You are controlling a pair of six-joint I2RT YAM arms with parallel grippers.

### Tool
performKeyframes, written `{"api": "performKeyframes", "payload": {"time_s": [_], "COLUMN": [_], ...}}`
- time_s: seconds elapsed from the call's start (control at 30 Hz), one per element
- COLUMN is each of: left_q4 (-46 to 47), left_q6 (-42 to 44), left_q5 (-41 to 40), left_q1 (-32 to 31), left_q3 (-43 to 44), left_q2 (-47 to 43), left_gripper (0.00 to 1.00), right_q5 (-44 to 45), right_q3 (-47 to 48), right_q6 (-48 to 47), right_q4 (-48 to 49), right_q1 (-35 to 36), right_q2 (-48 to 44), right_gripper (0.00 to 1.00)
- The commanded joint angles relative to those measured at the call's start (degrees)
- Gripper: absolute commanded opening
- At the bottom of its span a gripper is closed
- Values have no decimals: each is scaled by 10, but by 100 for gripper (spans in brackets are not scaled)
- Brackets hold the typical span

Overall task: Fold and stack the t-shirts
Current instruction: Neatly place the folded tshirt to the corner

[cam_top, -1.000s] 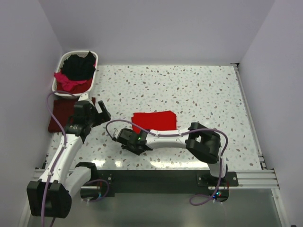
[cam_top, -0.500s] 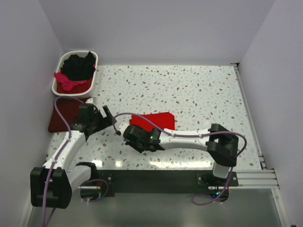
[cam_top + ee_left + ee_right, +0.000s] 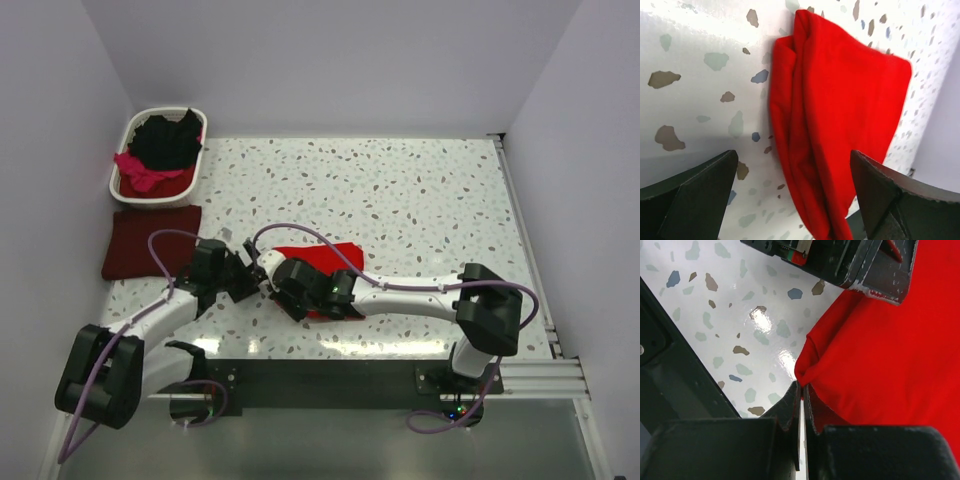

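Red t-shirt (image 3: 840,115) lies folded on the speckled table (image 3: 420,190), near its front edge; the left gripper (image 3: 792,200) has its fingers spread wide about one folded end, the right gripper (image 3: 800,388) has its fingers pressed almost together at a corner

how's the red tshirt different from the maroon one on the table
Colour: the red t-shirt is bright, the maroon t-shirt dark. Place: the red t-shirt lies mid-table, the maroon t-shirt at the left, before the laundry basket. The left gripper and right gripper are at the red t-shirt, neither at the maroon t-shirt. Both are folded, unstacked.
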Motion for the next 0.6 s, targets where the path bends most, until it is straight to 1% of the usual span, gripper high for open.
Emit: {"api": "performKeyframes", "payload": {"time_s": [0.0,0.1,0.23,0.3,0.37,0.43,0.47,0.53,0.57], "left_q4": [88,107,127,139,148,153,155,150,146], "left_q6": [-78,-93,-104,-116,-121,-120,-115,-108,-97], "left_q5": [-11,-10,-10,-20,-27,-30,-34,-38,-43], "left_q1": [-4,-9,-34,-54,-64,-69,-69,-69,-69], "left_q3": [-37,-54,-59,-61,-66,-66,-65,-57,-54], "left_q2": [-28,-26,12,22,34,45,48,52,53], "left_gripper": [100,100,100,95,87,81,75,65,55], "right_q5": [-9,-15,-19,-17,-16,-16,-17,-21,-22], "right_q3": [-5,-8,-5,-6,-8,-10,-11,-10,-10], "right_q6": [18,21,24,25,25,26,27,27,27], "right_q4": [47,54,58,59,59,63,62,62,62], "right_q1": [-1,-1,-1,-1,-1,-1,-1,-1,-1], "right_q2": [-17,-15,-13,-13,-15,-16,-15,-13,-11], "right_gripper": [0,0,0,0,0,0,0,0,0]}}
